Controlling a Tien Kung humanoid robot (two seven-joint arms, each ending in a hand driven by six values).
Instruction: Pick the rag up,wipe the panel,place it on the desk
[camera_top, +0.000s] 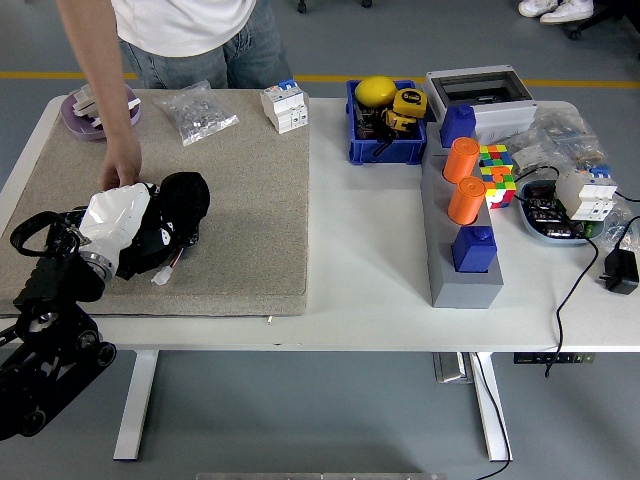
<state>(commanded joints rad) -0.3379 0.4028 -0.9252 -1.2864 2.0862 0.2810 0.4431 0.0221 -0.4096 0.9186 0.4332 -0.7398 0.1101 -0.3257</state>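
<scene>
A black rag (178, 205) is bunched on a black panel on the beige textured mat (245, 210), which covers the left half of the table. My left hand (128, 228), white-backed, comes in from the lower left, is shut on the rag and holds it on the panel. A small white plug on the panel's wires sticks out below the rag. A person stands at the far side, and the person's hand (122, 172) hangs just above my hand, fingertips at the panel. My right arm is out of view.
On the mat's far edge lie a purple dish (95, 108), a clear bag of parts (197, 112) and a white breaker (284, 105). To the right stand a blue bin (385, 135), a grey rack with orange cylinders (462, 215), a colour cube (496, 172) and cables.
</scene>
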